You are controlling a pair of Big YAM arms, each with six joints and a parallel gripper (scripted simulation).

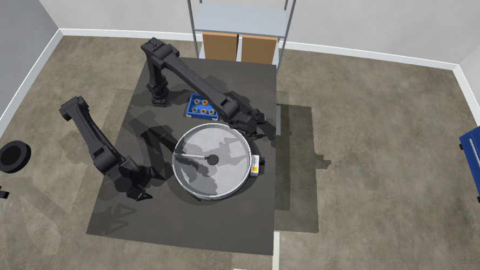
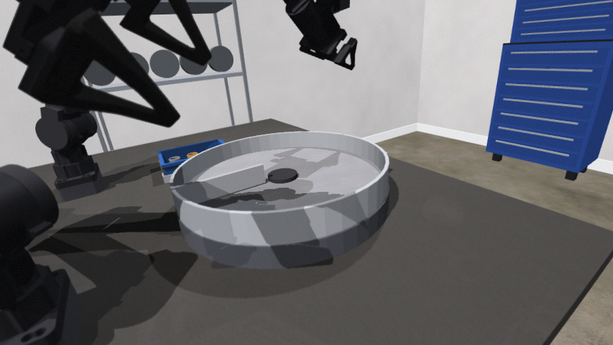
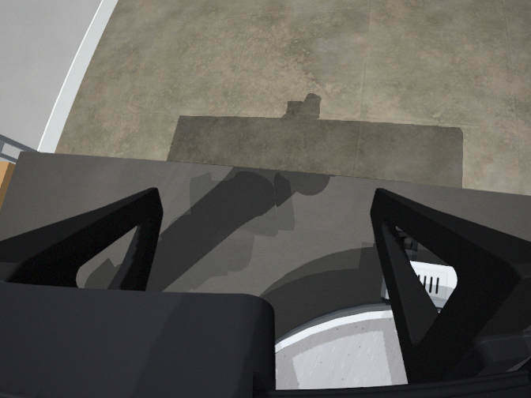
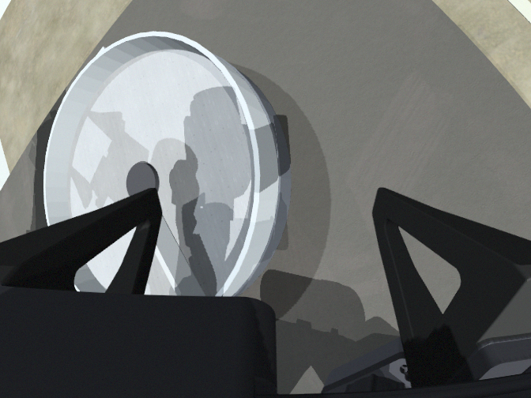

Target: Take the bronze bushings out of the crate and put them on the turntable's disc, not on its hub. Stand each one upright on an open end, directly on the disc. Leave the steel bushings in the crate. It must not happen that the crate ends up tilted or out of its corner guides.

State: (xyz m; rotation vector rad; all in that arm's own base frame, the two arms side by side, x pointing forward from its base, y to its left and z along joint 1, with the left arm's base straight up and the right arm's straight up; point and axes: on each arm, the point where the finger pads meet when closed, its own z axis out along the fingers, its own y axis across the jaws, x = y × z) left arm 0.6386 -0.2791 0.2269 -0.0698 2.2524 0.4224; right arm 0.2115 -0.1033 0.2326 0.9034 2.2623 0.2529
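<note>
Dark grey, matte and flat, the worktop (image 1: pixel 184 224) (image 2: pixel 450 257) (image 3: pixel 325 223) (image 4: pixel 386 85) carries everything the job needs. Above it, the left end effector (image 1: pixel 260 129) (image 2: pixel 348 53) (image 3: pixel 266 200) stands wide, with nothing between its fingers; the right end effector (image 1: pixel 158 188) (image 2: pixel 188 91) (image 4: pixel 267 200) is likewise wide and unladen.

Under the left arm's forearm sits the blue rectangular crate (image 1: pixel 201 115) (image 2: pixel 170 166), apparently level within white corner guides (image 1: pixel 215 119) (image 2: pixel 166 177). Three orange-brown bronze bushings (image 1: pixel 205 104) (image 2: pixel 192 154) and two grey steel bushings (image 1: pixel 197 101) (image 2: pixel 174 159) show inside; the forearm hides part of the crate, so I cannot tell the full count.

None stands on the visible part of the pale metal disc (image 1: pixel 214 181) (image 2: pixel 326 171) (image 3: pixel 343 359) (image 4: pixel 163 85), so the transfer looks unstarted, all bronze pieces left to do.

Placing calls for clearing the raised grey circular rim (image 1: pixel 173 157) (image 2: pixel 274 222) (image 3: pixel 334 323) (image 4: pixel 256 171), the upright straight divider (image 1: pixel 191 155) (image 2: pixel 239 181) (image 4: pixel 171 259) and the dark round hub (image 1: pixel 212 160) (image 2: pixel 282 175) (image 4: pixel 141 178). Room for fingers between crate walls and bushings looks tight; brushing a wall could tip the crate.
</note>
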